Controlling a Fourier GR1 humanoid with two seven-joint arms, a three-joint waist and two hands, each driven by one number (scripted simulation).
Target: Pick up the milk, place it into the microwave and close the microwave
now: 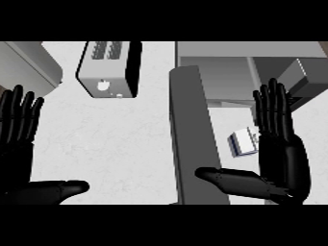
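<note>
The milk carton, small and white with a bluish side, stands on the counter at the right, just left of my right hand's fingers. My right hand is open, fingers straight and pointing away, thumb stretched left below the carton. The microwave sits at the top right with its grey door swung open towards me, edge-on, between the two hands. My left hand is open at the left edge, fingers up, resting.
A silver toaster stands at the top centre, left of the microwave door. A grey box sits at the top right. A pale grey appliance corner shows at the top left. White counter lies between my left hand and the door.
</note>
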